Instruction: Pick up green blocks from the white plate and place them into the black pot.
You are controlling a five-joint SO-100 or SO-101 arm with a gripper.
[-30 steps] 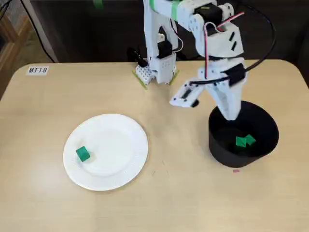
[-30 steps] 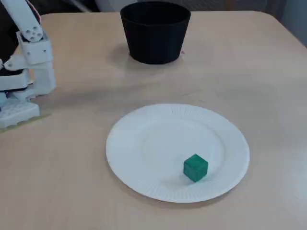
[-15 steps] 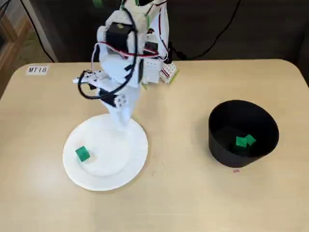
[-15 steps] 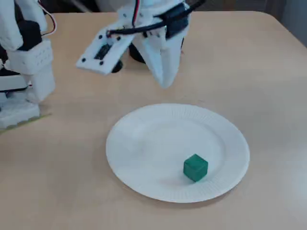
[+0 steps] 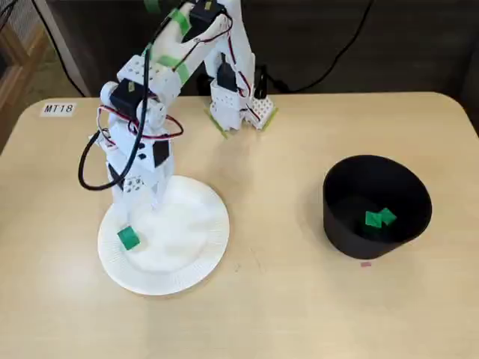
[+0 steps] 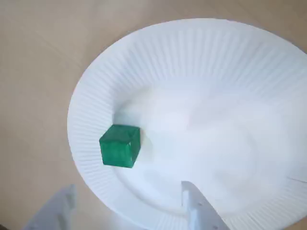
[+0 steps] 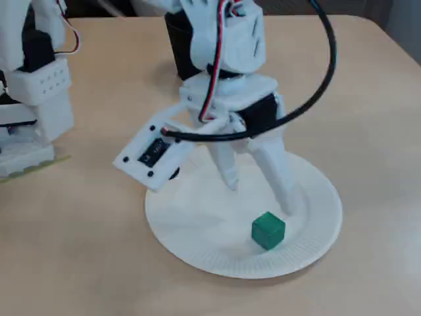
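Approach to the last block on the plate. The gripper (image 7: pixel 258 196) hangs over the white plate (image 7: pixel 197 247) with its jaws spread wide and nothing between them. A single green block (image 7: pixel 268 230) lies on the plate near the lower edge of this fixed view, just below the gap between the two fingers (image 7: pixel 284 197) and apart from both.

In the wrist view the block (image 6: pixel 120 145) sits at the plate's left inner rim, ahead of the open jaws and slightly left of their midline. It is a cube, so it has no long axis, though its faces look a little turned against the fingers. A short advance and descent would likely bracket it.

In a fixed view from above, the black pot (image 5: pixel 352 239) stands at right, well apart, with two green blocks (image 5: pixel 380 218) inside.

Limits of view: the wrist view cuts off the finger bases, the arm (image 7: pixel 227 39) hides most of the pot, and fingertip height above the plate cannot be judged.
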